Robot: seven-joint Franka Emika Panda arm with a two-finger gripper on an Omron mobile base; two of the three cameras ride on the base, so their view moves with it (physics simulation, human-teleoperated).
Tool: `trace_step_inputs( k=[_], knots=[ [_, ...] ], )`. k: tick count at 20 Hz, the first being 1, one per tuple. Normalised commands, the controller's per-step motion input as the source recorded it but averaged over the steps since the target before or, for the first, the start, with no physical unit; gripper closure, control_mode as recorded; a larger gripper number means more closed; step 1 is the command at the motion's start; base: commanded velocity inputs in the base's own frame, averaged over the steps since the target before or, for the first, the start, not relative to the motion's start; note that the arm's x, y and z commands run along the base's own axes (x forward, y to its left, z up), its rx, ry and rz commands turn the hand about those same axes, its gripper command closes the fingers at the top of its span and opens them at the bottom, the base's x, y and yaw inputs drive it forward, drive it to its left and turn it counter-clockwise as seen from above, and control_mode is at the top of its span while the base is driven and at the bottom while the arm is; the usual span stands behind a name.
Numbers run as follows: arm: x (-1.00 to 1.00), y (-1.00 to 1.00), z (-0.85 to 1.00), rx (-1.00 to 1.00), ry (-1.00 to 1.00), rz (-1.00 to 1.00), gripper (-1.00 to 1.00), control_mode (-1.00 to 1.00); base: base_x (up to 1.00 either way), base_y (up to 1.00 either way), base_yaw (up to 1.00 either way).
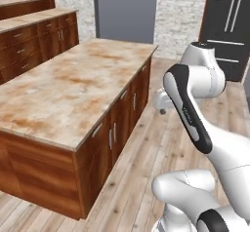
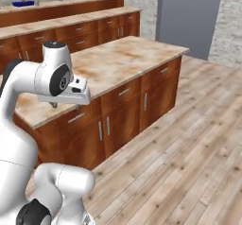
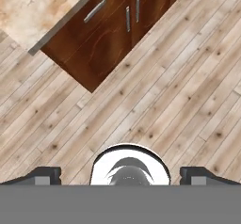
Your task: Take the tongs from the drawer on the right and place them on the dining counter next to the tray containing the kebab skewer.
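Drawer shut at island corner; gripper spread over bare floor.

marbled island top, wooden floor

Arm: white Franka arm with dark joints, folded upright, elbow raised high.
Gripper: two-finger gripper, pointing down, dark fingertips spread wide, holding nothing.
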Motion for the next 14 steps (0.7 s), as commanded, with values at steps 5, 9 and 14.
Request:
trace_step_inputs(
  k=[5, 9, 14],
  knots=[
    [0.00, 0.00, 0.00, 0.00, 0.00, 0.00, -1.00, 1.00, 0.49, -0.67, 0.19],
    [0.00, 0.00, 0.00, 0.00, 0.00, 0.00, -1.00, 1.00, 0.59, -0.69, 0.24],
    [0.00, 0.00, 0.00, 0.00, 0.00, 0.00, -1.00, 1.00, 0.02, 0.00, 0.12]
  ],
)
